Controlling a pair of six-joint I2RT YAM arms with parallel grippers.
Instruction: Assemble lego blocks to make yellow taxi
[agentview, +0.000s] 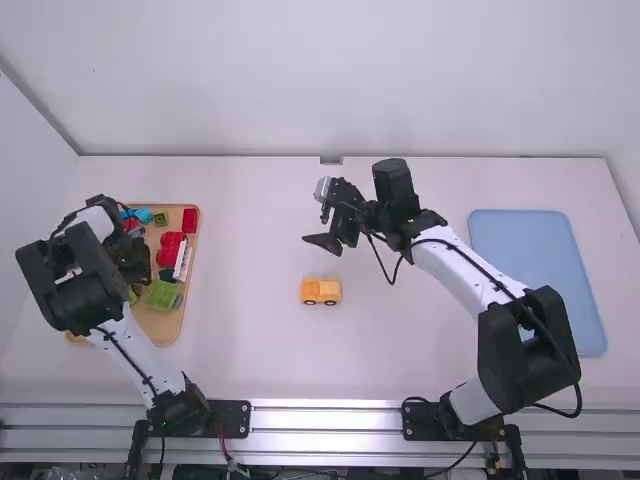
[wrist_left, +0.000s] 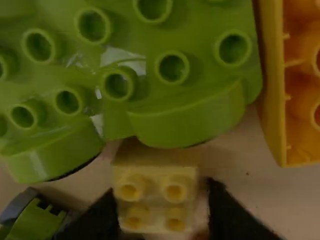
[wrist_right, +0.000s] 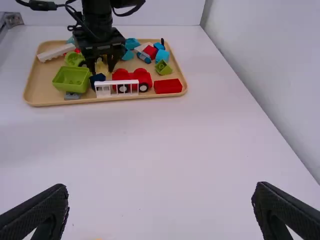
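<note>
My left gripper (agentview: 135, 262) is low over the wooden tray at the left. In the left wrist view, the left gripper (wrist_left: 162, 215) is closing, its fingers on either side of a small yellow block (wrist_left: 156, 195) with round studs; a narrow gap shows beside the block. My right gripper (agentview: 318, 218) hangs above the table behind the yellow toy car (agentview: 321, 290), which rests on its wheels near the middle. In the right wrist view, the right gripper (wrist_right: 160, 205) is wide open with nothing between its fingers.
The wooden tray (wrist_right: 60, 104) holds several loose pieces: a green block (wrist_right: 71, 78), a red car (wrist_right: 142, 79), a white fence (wrist_right: 117, 88) and a red brick (wrist_right: 168, 86). Beside the small block lies an orange-yellow piece (wrist_left: 274, 85). A blue tray (agentview: 540, 275) lies at the right.
</note>
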